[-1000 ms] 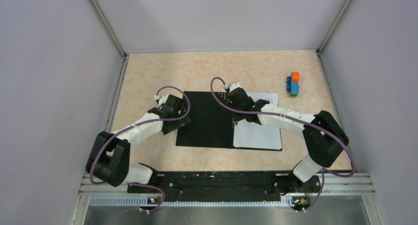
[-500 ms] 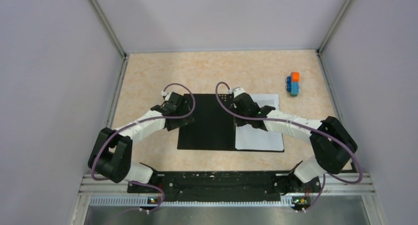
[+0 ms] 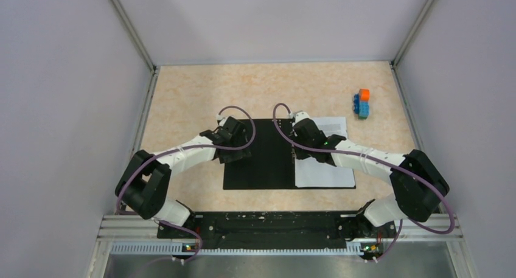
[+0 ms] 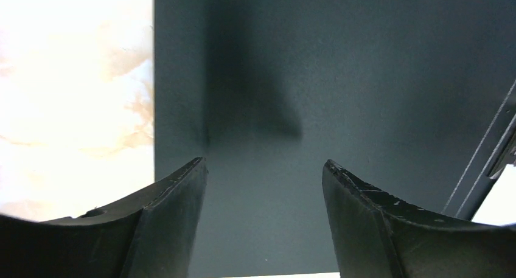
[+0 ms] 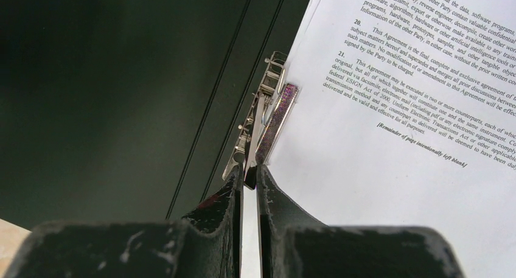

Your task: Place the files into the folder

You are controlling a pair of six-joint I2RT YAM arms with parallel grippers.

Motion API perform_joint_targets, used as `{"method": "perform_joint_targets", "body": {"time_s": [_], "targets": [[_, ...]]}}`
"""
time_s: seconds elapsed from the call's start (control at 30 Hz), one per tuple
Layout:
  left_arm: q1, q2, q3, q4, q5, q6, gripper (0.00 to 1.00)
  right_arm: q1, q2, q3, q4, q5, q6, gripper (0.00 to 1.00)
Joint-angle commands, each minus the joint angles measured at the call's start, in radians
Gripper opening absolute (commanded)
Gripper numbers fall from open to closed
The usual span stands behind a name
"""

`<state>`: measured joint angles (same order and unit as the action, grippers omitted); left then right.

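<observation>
Left gripper (image 4: 264, 163), right gripper (image 5: 248, 170) and folder (image 3: 261, 162) farther right than before

Even overhead light; table (image 4: 61, 77) overexposed in left wrist view; folder (image 4: 365, 77) shadowed

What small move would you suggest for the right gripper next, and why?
The right gripper is shut on the lever of the metal clip in the open folder, and the printed sheet lies with its edge at the clip's bar. So I would probably press that lever down flat to clamp it.
</observation>
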<state>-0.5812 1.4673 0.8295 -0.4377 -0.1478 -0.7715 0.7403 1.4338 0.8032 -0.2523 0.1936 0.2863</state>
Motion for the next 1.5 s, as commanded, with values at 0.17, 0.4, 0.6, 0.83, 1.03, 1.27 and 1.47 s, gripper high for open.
{"method": "perform_joint_targets", "body": {"time_s": [0.17, 0.4, 0.6, 0.83, 1.03, 1.27, 1.47], "targets": [[-0.078, 0.046, -0.025, 0.006, -0.125, -0.165, 0.63, -0.018, 0.006, 0.014, -0.122, -0.016, 0.025, 0.00], [-0.130, 0.056, -0.058, 0.021, -0.210, -0.238, 0.62, -0.018, 0.069, 0.085, -0.152, -0.043, 0.031, 0.00], [-0.140, 0.084, -0.076, 0.042, -0.217, -0.265, 0.62, -0.018, 0.104, 0.136, -0.176, -0.062, 0.041, 0.02], [-0.142, 0.098, -0.079, 0.041, -0.241, -0.269, 0.62, -0.018, 0.138, 0.198, -0.210, -0.071, 0.046, 0.08], [-0.143, 0.098, -0.089, 0.055, -0.248, -0.262, 0.63, -0.018, 0.145, 0.237, -0.234, -0.073, 0.048, 0.17], [-0.143, 0.103, -0.093, 0.069, -0.251, -0.254, 0.63, -0.018, 0.147, 0.264, -0.248, -0.084, 0.048, 0.29], [-0.143, 0.107, -0.084, 0.071, -0.253, -0.252, 0.64, -0.018, 0.138, 0.294, -0.265, -0.080, 0.052, 0.33]]}}
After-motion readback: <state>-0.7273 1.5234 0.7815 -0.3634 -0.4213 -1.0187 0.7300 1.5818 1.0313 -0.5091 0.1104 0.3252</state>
